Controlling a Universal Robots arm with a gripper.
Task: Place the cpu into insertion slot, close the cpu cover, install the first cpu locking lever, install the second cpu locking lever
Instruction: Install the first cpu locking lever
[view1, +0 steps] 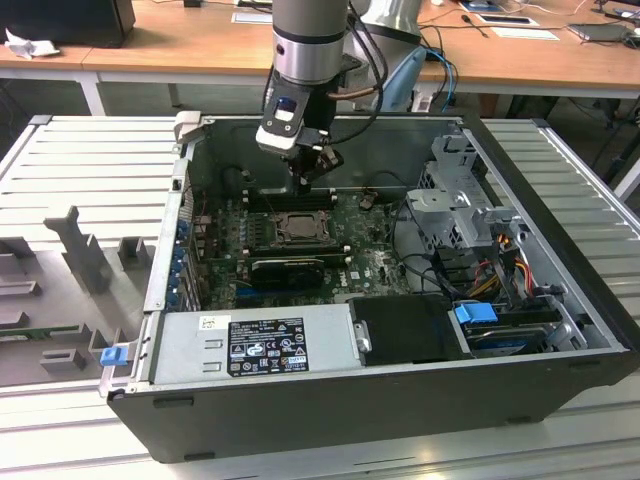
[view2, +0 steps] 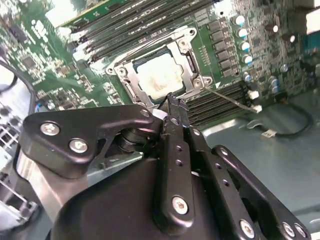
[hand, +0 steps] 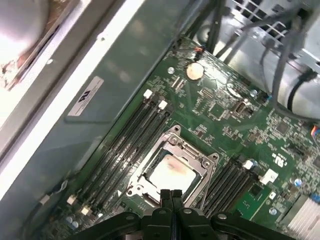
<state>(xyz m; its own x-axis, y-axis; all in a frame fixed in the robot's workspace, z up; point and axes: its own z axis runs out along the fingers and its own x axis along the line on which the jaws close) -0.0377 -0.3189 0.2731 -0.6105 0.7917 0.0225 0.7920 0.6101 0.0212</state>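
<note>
The cpu (view2: 159, 77) lies flat in the insertion slot (view2: 191, 61), its pale silvery top showing through the square cut-out of the cpu cover (view2: 150, 56). The cover lies down over the chip, its metal frame running along all four of the chip's edges; both wrist views show this, and in the first wrist view the cpu (hand: 170, 174) sits just past the fingertips. From one corner of the cover a thin wire lever (view2: 230, 98) juts outward, slanting across the neighbouring memory slots (view2: 220, 102) rather than lying along the frame.

The gripper (view2: 172, 102) hangs just above the socket's near edge with its two black fingers pressed together; nothing can be seen between them. In the exterior view the gripper (view1: 318, 172) is over the board on the far side of the socket, close to the case's back wall (view1: 400, 135).

Banks of long black memory slots (hand: 130, 145) flank the socket on two sides, leaving only narrow strips of green motherboard (hand: 220, 115) at its edges. Toward the exterior view's right the board opens out before reaching the drive cage (view1: 460, 190) and a tangle of cables (view1: 490, 270). Nearer the camera, the grey power supply (view1: 255, 345) closes off that side. The computer case (view1: 560, 290) lies on its side with its top open above the arm's working area.
</note>
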